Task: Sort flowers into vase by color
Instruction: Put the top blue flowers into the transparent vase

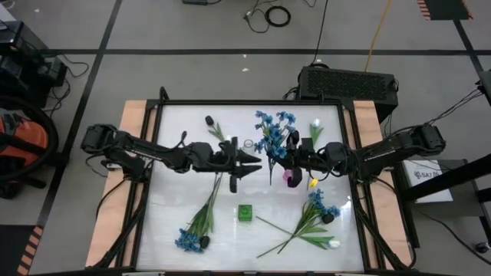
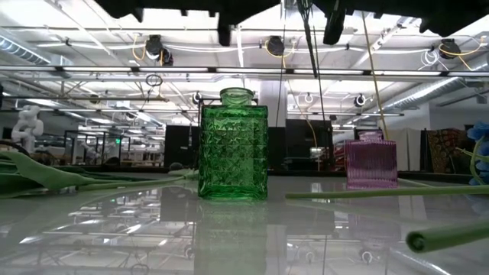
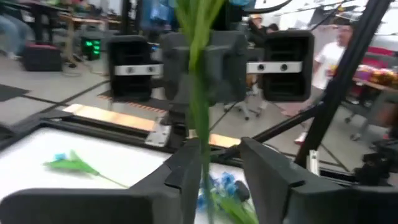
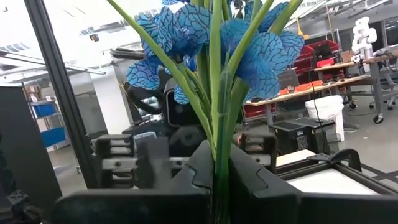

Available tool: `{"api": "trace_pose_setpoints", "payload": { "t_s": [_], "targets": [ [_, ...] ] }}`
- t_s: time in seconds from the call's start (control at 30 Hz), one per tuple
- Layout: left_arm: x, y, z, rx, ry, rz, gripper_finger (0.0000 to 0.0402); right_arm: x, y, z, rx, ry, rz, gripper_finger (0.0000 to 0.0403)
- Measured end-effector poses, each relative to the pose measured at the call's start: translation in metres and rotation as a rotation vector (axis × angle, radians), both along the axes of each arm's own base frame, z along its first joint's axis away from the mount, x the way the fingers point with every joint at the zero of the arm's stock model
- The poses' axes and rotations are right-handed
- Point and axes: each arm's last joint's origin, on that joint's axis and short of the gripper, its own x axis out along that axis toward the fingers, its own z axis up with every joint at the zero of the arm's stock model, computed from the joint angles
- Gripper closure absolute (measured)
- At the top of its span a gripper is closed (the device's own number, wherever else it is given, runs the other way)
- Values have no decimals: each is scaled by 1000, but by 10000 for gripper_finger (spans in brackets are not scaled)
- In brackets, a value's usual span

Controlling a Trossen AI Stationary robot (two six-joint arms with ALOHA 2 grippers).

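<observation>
My right gripper, just right of the table's middle, is shut on a bunch of blue flowers that stands upright. My left gripper faces it from the left, open, with the same green stem just beyond its fingertips. A green vase stands near the front middle. A pink vase stands below the right gripper. More flowers lie flat on the table. My right gripper pinches the bunch's green stems between its two fingers, below the blossoms. The fingers come level from the table's right and lie across the stems. The bunch stands upright, blossoms above the fingers. My left gripper is open, its fingertips still short of the stem.
A blue bunch lies at the near left. A mixed bunch with a white bud lies at the near right. A dark tulip and a white tulip lie at the far side. Long stems cross the low view.
</observation>
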Motion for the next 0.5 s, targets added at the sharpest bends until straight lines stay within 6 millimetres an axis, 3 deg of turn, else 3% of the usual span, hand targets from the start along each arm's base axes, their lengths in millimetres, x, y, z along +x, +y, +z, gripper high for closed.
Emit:
{"api": "trace_pose_setpoints", "payload": {
  "t_s": [0.27, 0.5],
  "targets": [
    [25, 1, -7, 10, 20, 74, 150, 0, 2, 0, -1, -2, 11, 394],
    [30, 7, 1, 33, -1, 65, 132, 0, 2, -1, -17, 11, 7, 394]
  ]
}}
